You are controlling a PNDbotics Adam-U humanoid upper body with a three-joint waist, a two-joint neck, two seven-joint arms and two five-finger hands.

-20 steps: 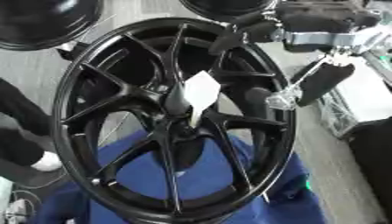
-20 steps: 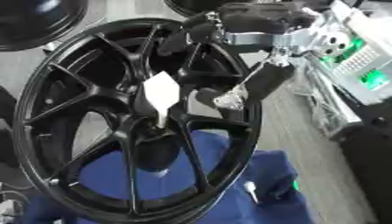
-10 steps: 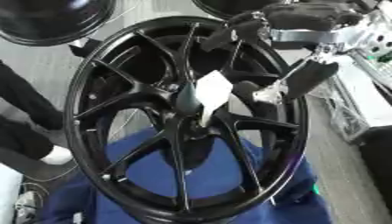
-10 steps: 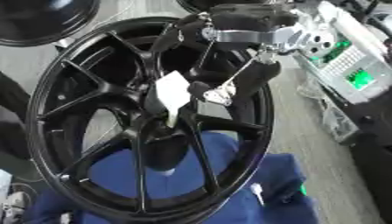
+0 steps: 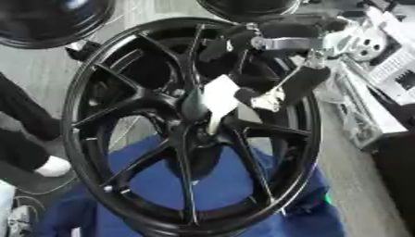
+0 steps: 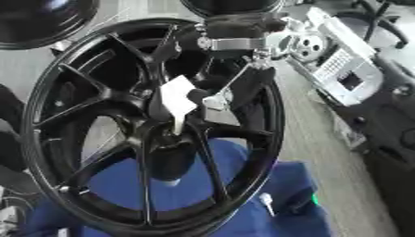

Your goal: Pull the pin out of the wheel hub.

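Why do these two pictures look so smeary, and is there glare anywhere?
Left eye view: the black wheel and the right hand beside the white pin at the hub are soft, with smeared edges and no fine detail. Right eye view: much the same softness; a pale sheen runs along the wheel's rim and spokes, and the blue cloth below looks rumpled.

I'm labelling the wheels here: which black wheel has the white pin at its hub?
The large multi-spoke wheel in the middle, its white pin beside the right hand; the other wheels only peek in along the top edge.
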